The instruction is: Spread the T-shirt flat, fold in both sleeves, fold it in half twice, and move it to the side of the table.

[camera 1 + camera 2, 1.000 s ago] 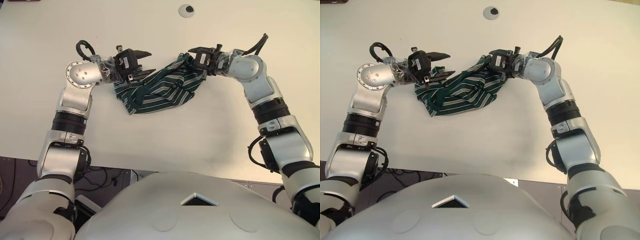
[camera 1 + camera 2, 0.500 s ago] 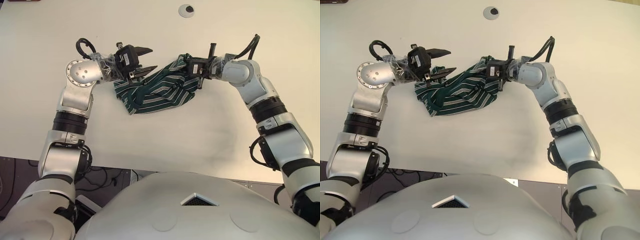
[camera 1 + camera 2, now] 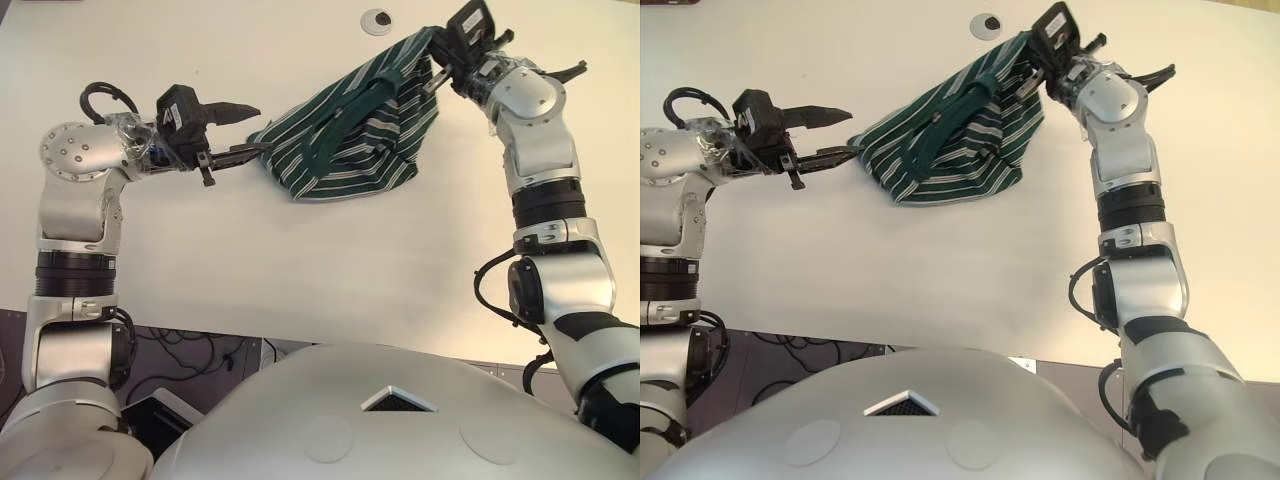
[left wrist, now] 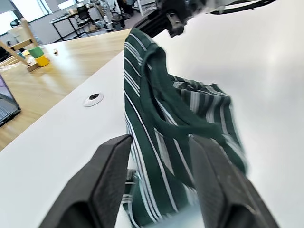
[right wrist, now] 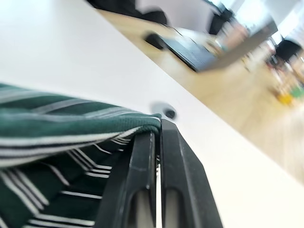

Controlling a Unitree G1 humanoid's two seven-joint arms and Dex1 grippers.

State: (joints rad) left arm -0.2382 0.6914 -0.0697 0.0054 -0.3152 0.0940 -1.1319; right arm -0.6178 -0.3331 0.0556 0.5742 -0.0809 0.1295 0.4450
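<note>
The left gripper (image 3: pixel 262 128) hovers low over the white table (image 3: pixel 300 285), its two fingers spread apart, the lower one (image 3: pixel 245 152) reaching the T-shirt's near corner; I can't tell whether it touches. The green striped T-shirt (image 3: pixel 350 130) is bunched, not flat. Its long axis runs on a slant, low end pointing at the left gripper, high end pulled up toward the far edge near a round grommet (image 3: pixel 377 21). There the right gripper (image 5: pixel 156 130) is pinched tight on the fabric's edge.
</note>
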